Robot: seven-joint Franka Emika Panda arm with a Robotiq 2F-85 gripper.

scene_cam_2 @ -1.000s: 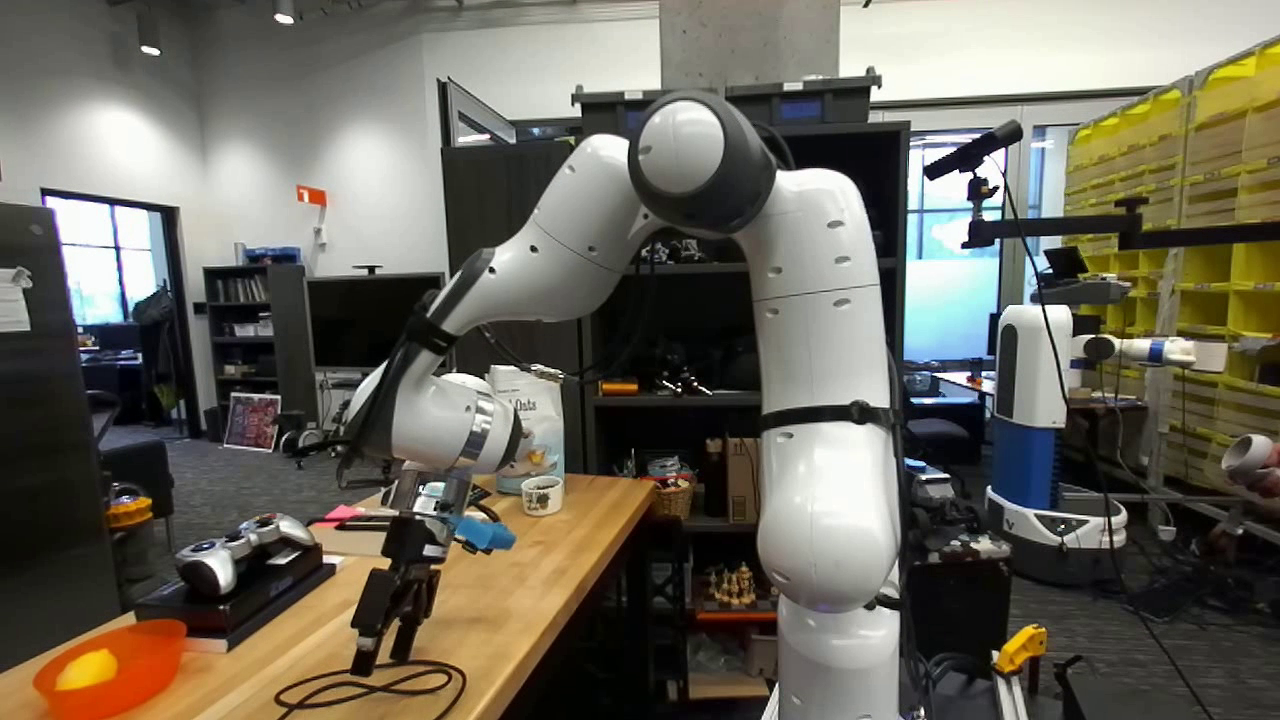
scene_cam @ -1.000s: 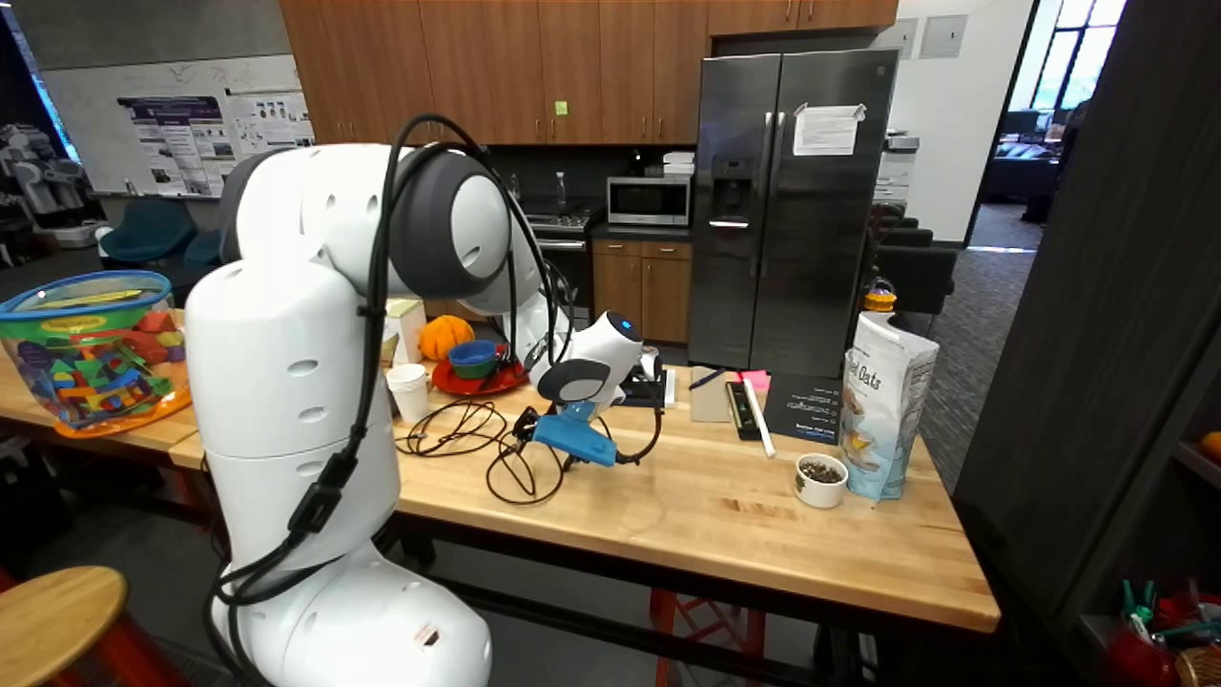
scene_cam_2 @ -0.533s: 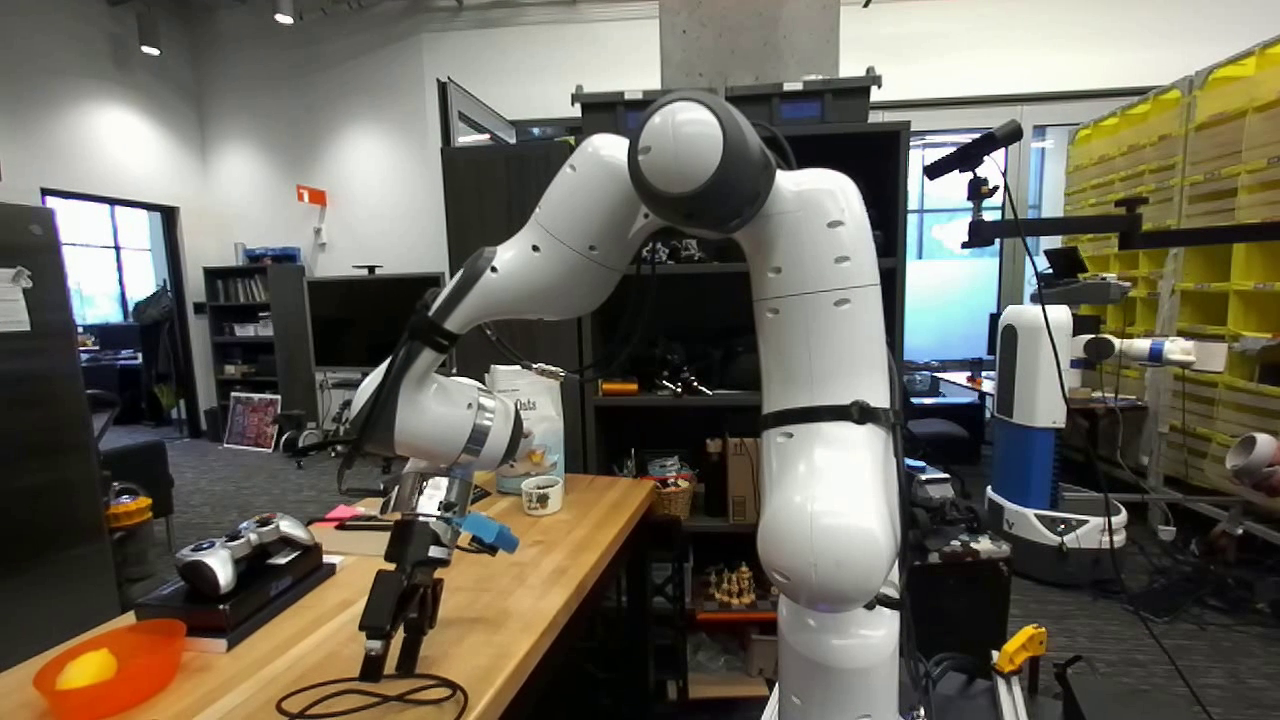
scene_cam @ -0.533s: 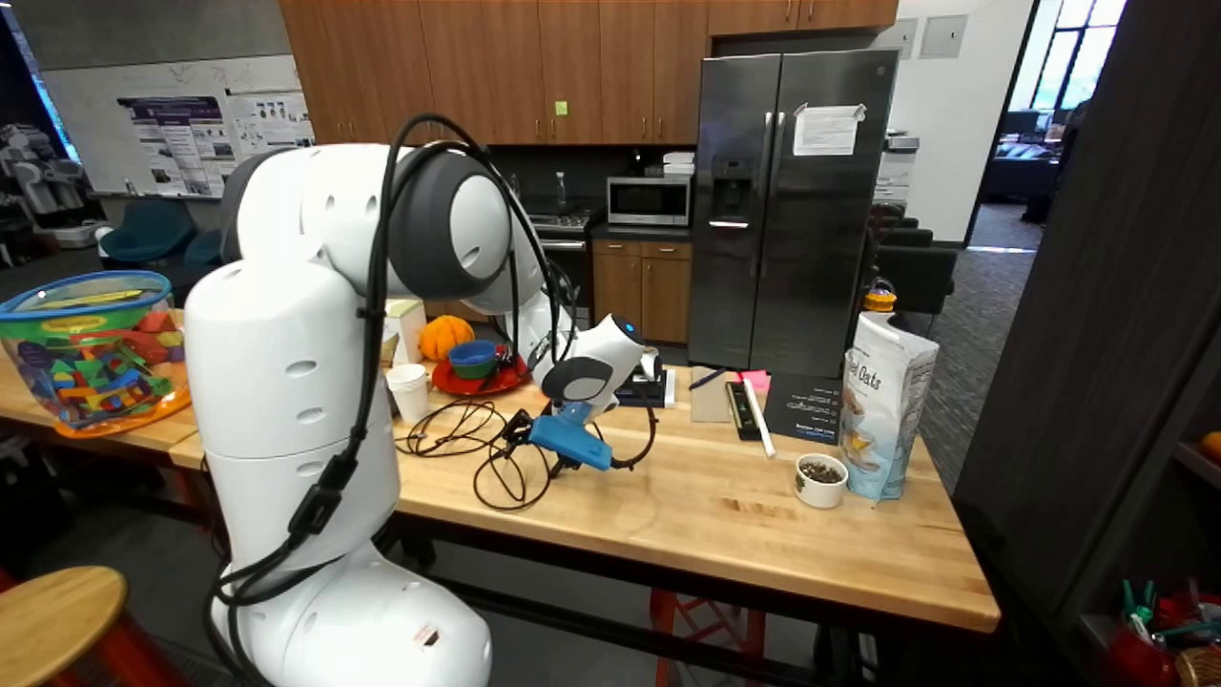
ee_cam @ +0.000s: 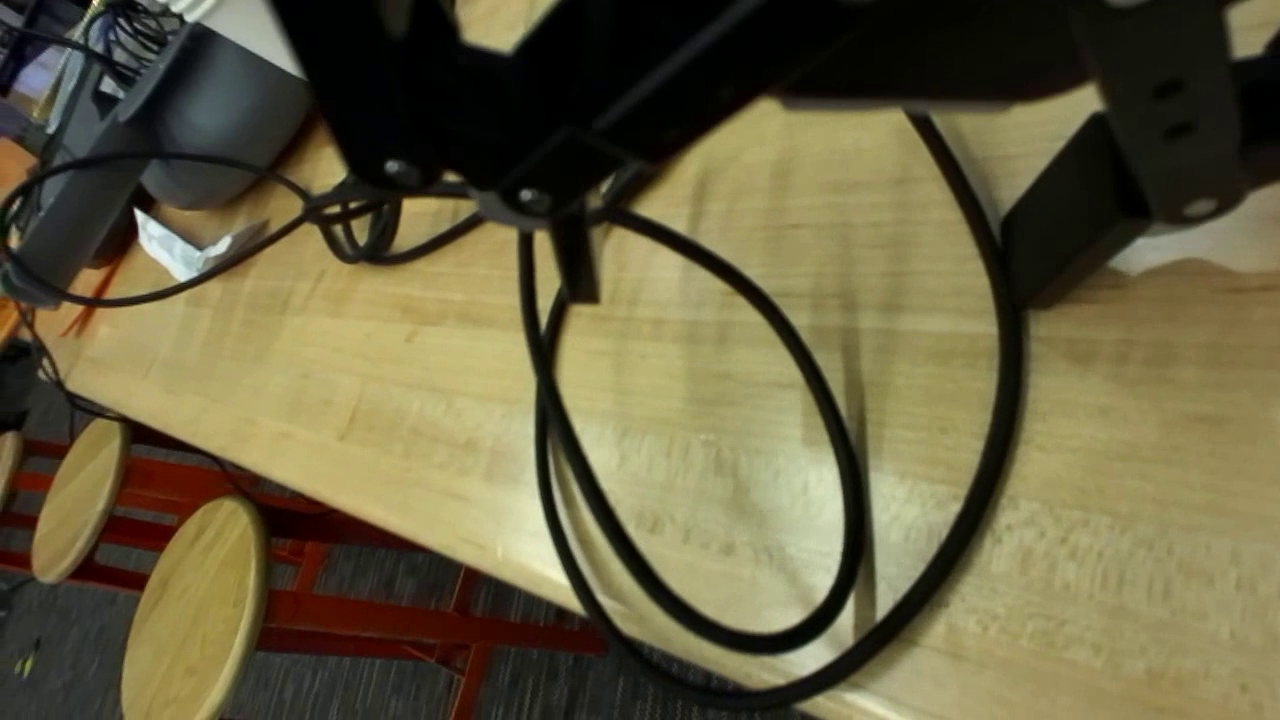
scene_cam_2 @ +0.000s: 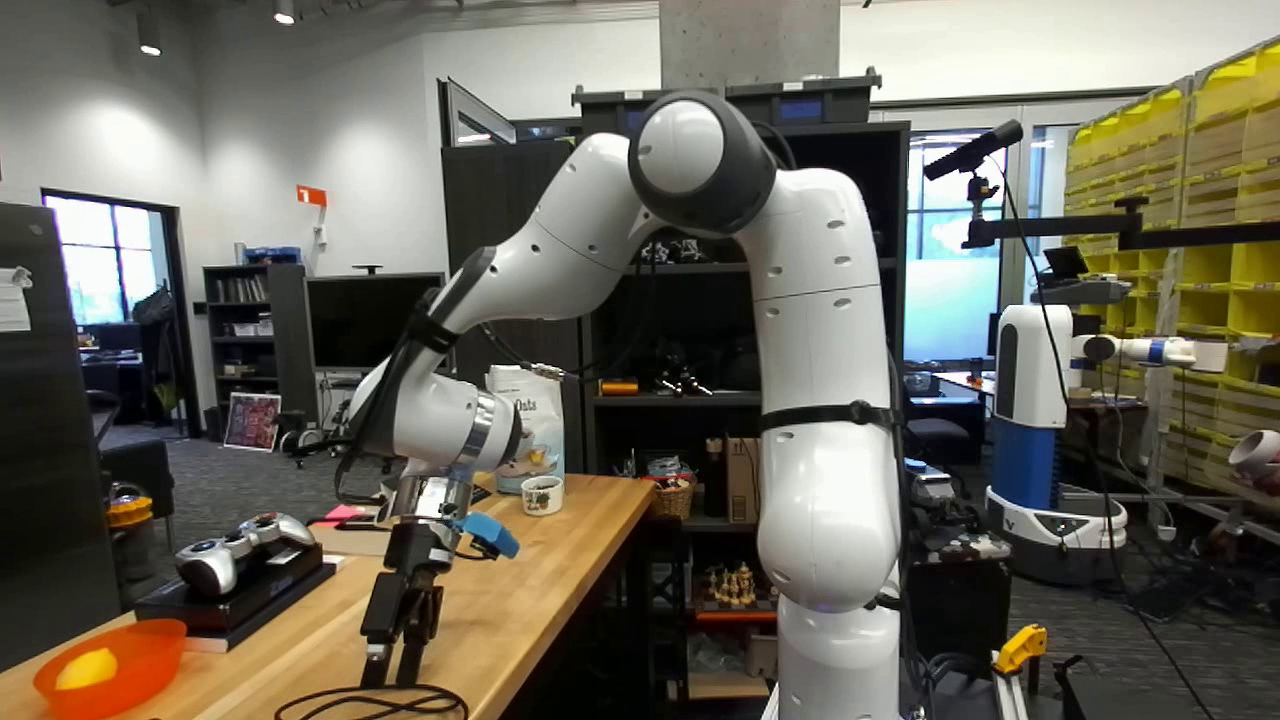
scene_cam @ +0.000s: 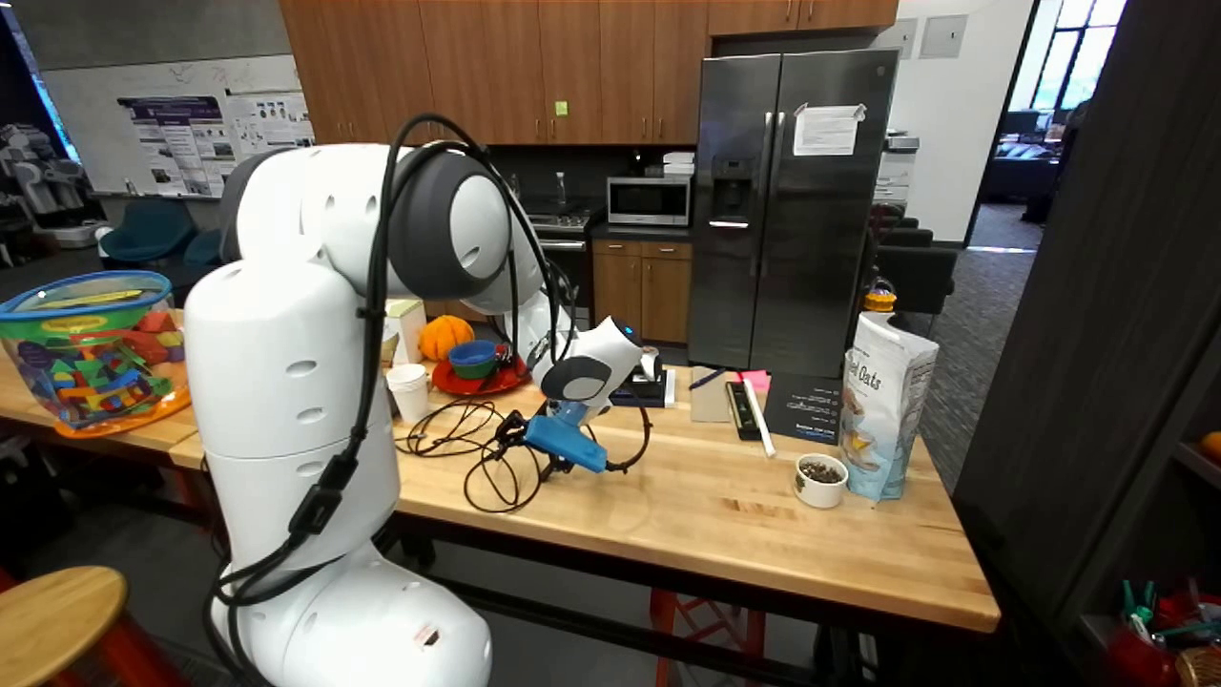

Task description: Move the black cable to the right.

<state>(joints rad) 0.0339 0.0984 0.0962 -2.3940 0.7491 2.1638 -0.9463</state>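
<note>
Cable [ee_cam: 850, 500] slack in loops; gripper [ee_cam: 808, 290] spread close by

Wrist view: cable lies loosely coiled on the table [ee_cam: 400, 380]; fingers [ee_cam: 1070, 220] stand wide apart, nothing pinched; outer strand runs past the pad at picture right, touching or just beside, cannot tell which; two strands cross just below the tip at picture left. Reckon it light, soft, a little springy, hard to harm; its round jacket may roll or slip in a weak pinch; best hold looks like that crossing, both strands together, so the loop follows whole; a single strand would likely just unwind the coil.

In an exterior view the near loop sits by the gripper, near the table's front edge; more coils lie toward the cup [scene_cam: 408, 391]; loop and gripper both stand farther to picture left than a second ago; cup and bag [scene_cam: 885, 410] unmoved.

In an exterior view the fingertips [scene_cam_2: 376, 668] reach down to the loop, lower in the picture than a second ago; the loop is lower too, partly cut off; dragged along, I judge, not gripped.
</note>
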